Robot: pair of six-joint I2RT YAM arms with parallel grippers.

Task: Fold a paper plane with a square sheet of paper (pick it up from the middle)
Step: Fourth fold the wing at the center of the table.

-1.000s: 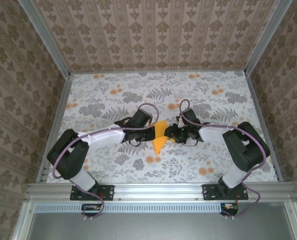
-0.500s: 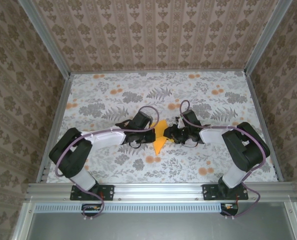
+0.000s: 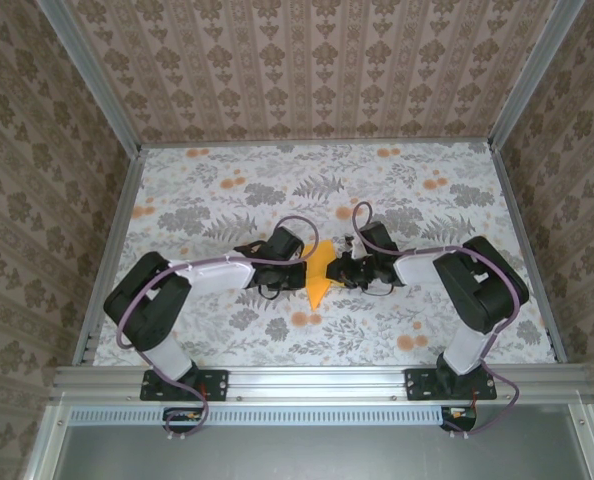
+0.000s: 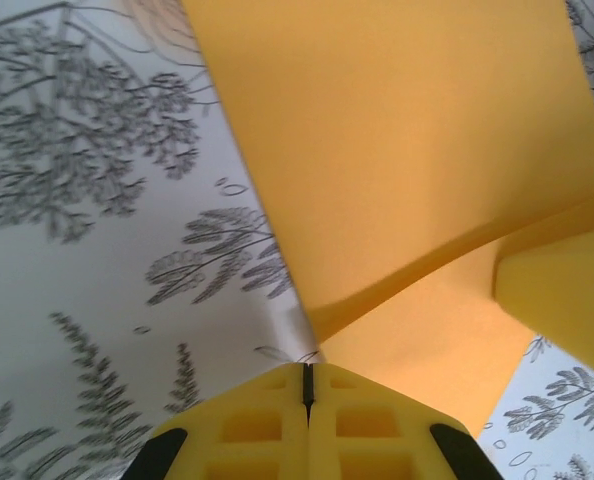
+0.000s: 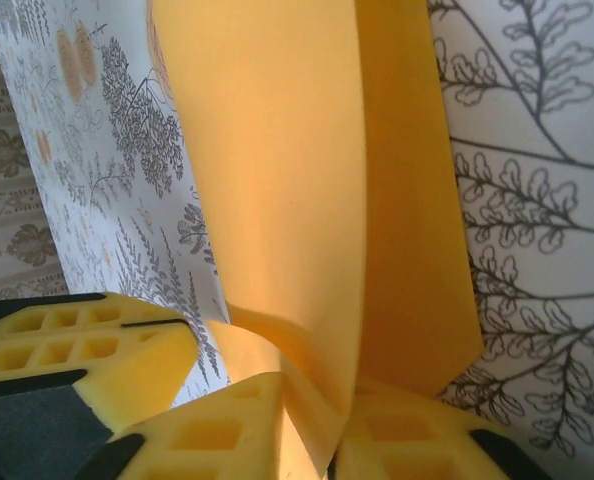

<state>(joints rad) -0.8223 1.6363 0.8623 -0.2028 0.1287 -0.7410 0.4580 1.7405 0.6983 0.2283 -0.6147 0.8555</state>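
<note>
1. Your thin, plain orange-yellow paper sheet (image 3: 320, 277) is at the middle of the table (image 3: 207, 190), which is printed with grey leaves and orange flowers. It lies between the two arms. From above it reads as a narrow shape with its point toward the near edge.
2. Your left tool (image 4: 306, 368) is fully closed. In its wrist view the two yellow foam fingers (image 4: 247, 425) meet along a thin seam. A crease of the orange-yellow paper sheet converges right at that seam, so the tips pinch its left side.
3. Your right tool (image 5: 322, 395) stands narrow and holds the same paper. In its wrist view the orange-yellow paper sheet drops down between the two yellow fingers (image 5: 407, 440), which press on it from either side.
4. The paper is bowed, not flat. The right wrist view shows a bright panel and a shaded panel side by side, meeting at a long fold.
5. Hard to make out:
   - From above, both tools' fingertips and the paper's side edges are hidden under the black wrist bodies and the purple cables (image 3: 295, 215).
   - In the left wrist view the paper is cut off at the top and right.
   - Also in that view, a yellow foam block (image 4: 562, 300) enters from the right edge and touches the paper; only part of it shows.
</note>
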